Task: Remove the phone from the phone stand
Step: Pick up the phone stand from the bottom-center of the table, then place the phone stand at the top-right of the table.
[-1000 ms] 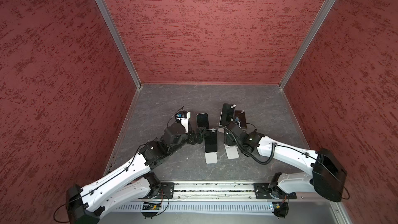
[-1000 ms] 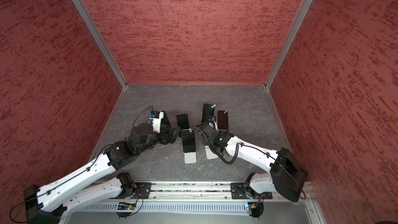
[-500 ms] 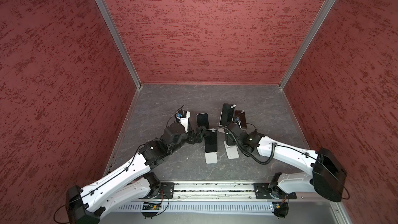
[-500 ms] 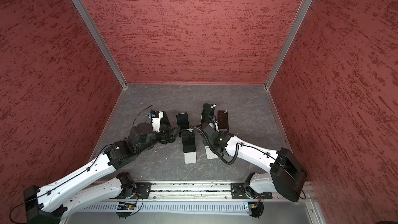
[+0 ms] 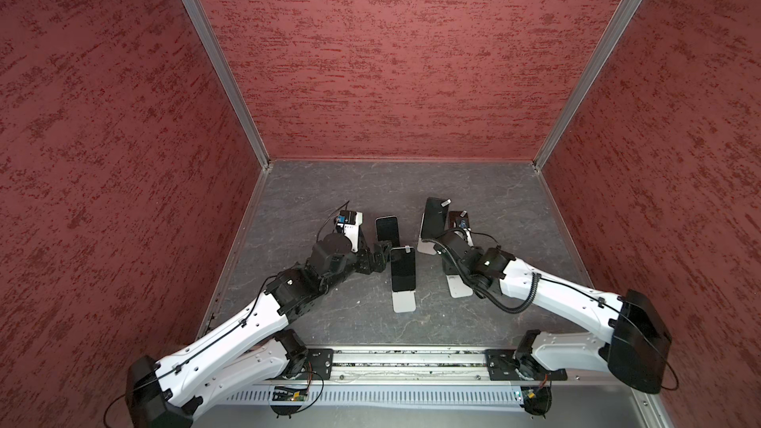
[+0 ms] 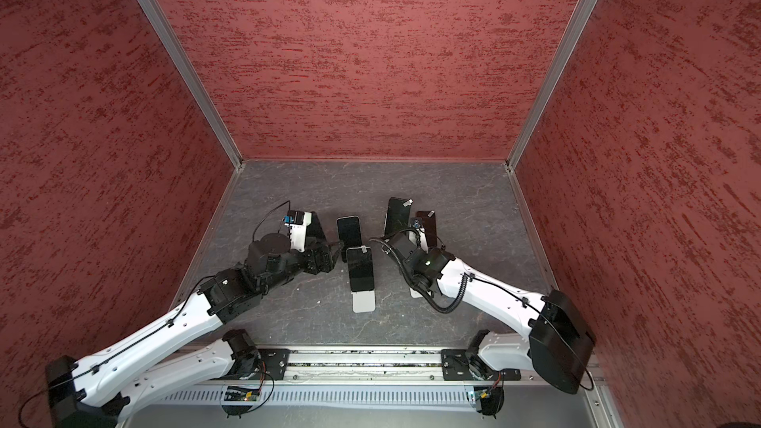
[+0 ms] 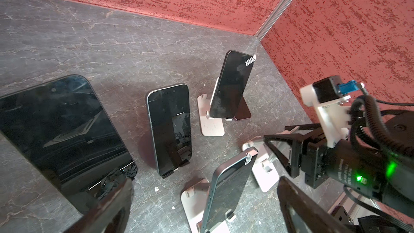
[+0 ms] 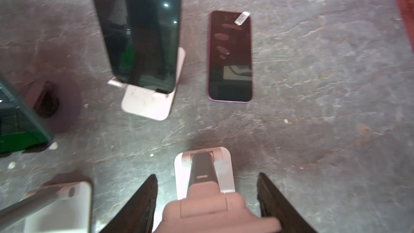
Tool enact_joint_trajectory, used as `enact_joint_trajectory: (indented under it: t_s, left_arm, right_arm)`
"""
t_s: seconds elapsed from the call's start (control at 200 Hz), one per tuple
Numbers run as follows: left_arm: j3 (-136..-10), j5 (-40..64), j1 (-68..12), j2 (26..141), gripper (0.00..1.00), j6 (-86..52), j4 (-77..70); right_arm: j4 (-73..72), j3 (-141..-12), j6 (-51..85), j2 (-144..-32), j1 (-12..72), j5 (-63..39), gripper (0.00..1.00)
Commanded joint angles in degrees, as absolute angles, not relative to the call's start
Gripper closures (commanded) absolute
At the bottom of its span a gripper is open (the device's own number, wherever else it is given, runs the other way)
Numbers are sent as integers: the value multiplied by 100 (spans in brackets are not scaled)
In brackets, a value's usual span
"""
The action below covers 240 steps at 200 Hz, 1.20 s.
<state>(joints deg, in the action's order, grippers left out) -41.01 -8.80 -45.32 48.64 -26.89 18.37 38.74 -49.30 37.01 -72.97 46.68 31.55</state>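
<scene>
A dark phone (image 5: 402, 269) (image 7: 230, 187) leans upright in a white phone stand (image 5: 403, 302) (image 7: 192, 200) near the middle of the floor. My left gripper (image 5: 383, 255) (image 7: 205, 180) is open wide just left of it, and the phone's upper part shows between the two fingers in the left wrist view. My right gripper (image 8: 207, 175) hangs over an empty white stand (image 5: 460, 290) (image 8: 226, 171). Its fingers (image 8: 143, 202) are apart on either side of that stand's neck, with bare floor showing beside them. A purple phone (image 8: 230, 57) lies flat behind it.
Another phone (image 5: 434, 220) (image 8: 143, 30) rests in a white stand at the back. A further phone (image 5: 387, 229) (image 7: 170, 128) leans on a dark prop behind the left gripper. A large dark phone (image 7: 58, 131) is close beside the left wrist. Red walls (image 5: 391, 55) enclose the grey floor.
</scene>
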Motion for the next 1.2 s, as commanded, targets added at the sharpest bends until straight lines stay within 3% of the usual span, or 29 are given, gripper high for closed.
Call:
enact_joint_trajectory:
  t_s: [0.0,0.256,0.511,0.912,1.197]
  left_arm:
    - [-4017,-775,-4458,4816,1,-2575,1663]
    - [-3911,-605,-4318,4782,1,-2552,1453]
    - [-3966,-531,-4298,4790,1,-2405,1460]
    - [-4026,-702,-4254,4716,1,-2347,1609]
    - [-4009,-730,-4226,4685,1,-2259,1499]
  right_arm:
    - [4087,-4963,3551,-6991,4334,3504,44]
    - [3600,-4894,2665,-6592,3098,3056,44]
    - [2984,-5489,1730,-7287,1994,2589,45]
    - [2118,-6449,1068,-8471,1047,2126,45]
    - [1429,-7084,743,-9481,828,2056,45]
